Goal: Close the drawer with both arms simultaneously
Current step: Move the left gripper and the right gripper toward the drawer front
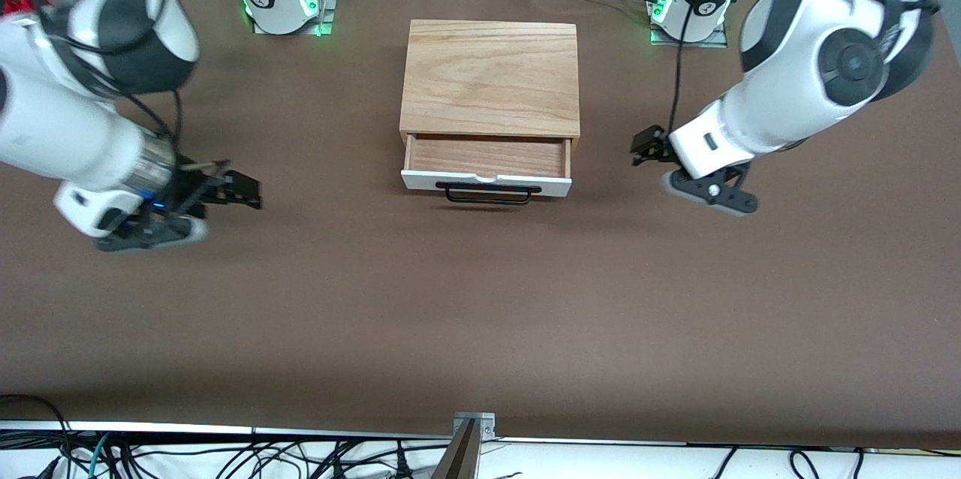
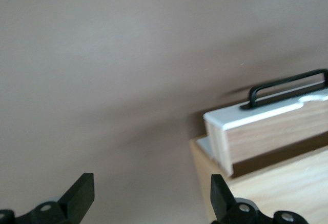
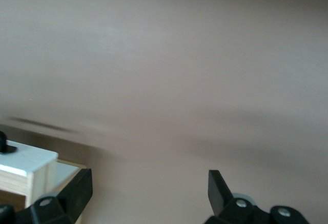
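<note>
Brown matte table [image 1: 480,299] fills the workspace; cable runs and an aluminium frame line the edge nearest the front camera, with both arm bases fixed at the far edge.

Landmark: the oak-coloured box [image 1: 492,77], standing mid-table between the two bases. The drawer [image 1: 486,164] belongs to this box and is pulled partway out toward the front camera. Its bare light-wood floor is exposed, and the white front panel [image 1: 486,182] with the black bar handle [image 1: 488,194] stands clear of the box's front face.

Progress: nothing of the closing is done as far as can be seen. The drawer is open, and neither gripper touches panel or handle. Judged remaining: bring both grippers to the front panel, then push it flush into the box together.

Left gripper [image 1: 652,149]: high over the table, beside the box toward the left arm's end, roughly level with the drawer front but apart from it. Fingers [image 2: 81,196] stand spread with nothing between them. Its wrist view shows the drawer's corner and handle close ahead.

Right gripper [image 1: 239,190]: high over the table toward the right arm's end, well apart from the box, more so than the left. Fingers [image 3: 79,188] also spread and empty. Its wrist view catches only the drawer's white corner at the frame edge.
</note>
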Controlling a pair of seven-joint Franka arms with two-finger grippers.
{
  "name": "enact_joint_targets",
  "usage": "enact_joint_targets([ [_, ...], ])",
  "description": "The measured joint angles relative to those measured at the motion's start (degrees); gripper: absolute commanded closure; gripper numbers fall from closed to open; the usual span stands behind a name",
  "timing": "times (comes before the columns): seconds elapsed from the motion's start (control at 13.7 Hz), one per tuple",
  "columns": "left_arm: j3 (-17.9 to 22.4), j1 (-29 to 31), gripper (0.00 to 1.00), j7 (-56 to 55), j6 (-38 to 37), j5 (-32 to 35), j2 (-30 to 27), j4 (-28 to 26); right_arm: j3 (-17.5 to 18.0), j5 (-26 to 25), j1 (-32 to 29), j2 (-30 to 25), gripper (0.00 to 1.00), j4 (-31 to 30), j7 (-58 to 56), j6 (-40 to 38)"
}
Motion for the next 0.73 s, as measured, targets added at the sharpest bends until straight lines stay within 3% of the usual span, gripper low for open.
enact_joint_targets([
  [0.73,-2.9,-4.7,0.00,-5.0,17.8,-12.9,11.7,-0.1,0.1,13.0,12.3,12.2,0.00,0.1,2.4,15.9],
])
